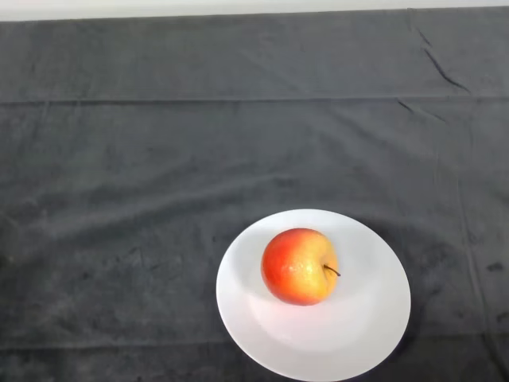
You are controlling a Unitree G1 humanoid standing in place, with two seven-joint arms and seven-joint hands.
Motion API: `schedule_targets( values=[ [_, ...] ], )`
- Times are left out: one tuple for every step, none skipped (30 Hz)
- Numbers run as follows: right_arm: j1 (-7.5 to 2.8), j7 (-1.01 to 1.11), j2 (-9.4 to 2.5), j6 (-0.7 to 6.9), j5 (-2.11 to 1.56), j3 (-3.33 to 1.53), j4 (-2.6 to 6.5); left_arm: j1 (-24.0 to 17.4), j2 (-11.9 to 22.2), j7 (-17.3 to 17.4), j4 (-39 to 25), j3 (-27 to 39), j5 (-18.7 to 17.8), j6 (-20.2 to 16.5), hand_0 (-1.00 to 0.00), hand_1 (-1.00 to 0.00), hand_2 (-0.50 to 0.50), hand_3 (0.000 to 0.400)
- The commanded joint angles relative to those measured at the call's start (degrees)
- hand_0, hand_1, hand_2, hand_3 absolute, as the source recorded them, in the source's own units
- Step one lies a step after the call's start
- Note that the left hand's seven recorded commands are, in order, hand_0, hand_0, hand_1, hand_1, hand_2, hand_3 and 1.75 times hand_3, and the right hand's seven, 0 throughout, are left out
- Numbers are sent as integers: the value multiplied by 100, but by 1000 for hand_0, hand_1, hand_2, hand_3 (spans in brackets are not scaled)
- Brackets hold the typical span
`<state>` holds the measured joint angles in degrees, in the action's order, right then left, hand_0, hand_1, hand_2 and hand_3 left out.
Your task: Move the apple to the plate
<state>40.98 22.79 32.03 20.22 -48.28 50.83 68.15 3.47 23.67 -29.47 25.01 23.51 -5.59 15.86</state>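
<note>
Apple on the plate, hand nowhere in my view.

I see the dark cloth (159,159) spread over the whole table, then the white plate (374,318) near the front edge, then the red-yellow apple (298,267) sitting around its middle, stem tipped sideways. With no hand showing, I can't place things against it or tell its fingers' state; I judge the move done.

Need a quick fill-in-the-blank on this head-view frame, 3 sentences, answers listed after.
1. The apple lies on the white ____.
2. The apple's stem points toward the view's ____.
3. The plate rests on a dark ____ covering the table.

Missing words: plate; right; cloth
</note>
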Motion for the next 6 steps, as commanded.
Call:
schedule_targets(
  values=[
    [-27, 17, 66, -34, -95, 104, -8, 163, 231, -17, 140, 239, 94, 79, 0, 0, 0, 0],
    [-27, 17, 66, -34, -95, 104, -8, 162, 230, -17, 137, 239, 94, 78, 0, 0, 0, 0],
    [-27, 17, 66, -34, -95, 104, -8, 161, 229, -17, 136, 238, 95, 78, 0, 0, 0, 0],
    [-27, 17, 66, -34, -95, 104, -8, 160, 228, -17, 134, 238, 96, 78, 0, 0, 0, 0],
    [-27, 17, 66, -34, -95, 104, -8, 160, 228, -17, 133, 238, 96, 78, 0, 0, 0, 0],
    [-27, 17, 66, -34, -95, 104, -8, 159, 228, -16, 131, 238, 95, 77, 0, 0, 0, 0]
  ],
)
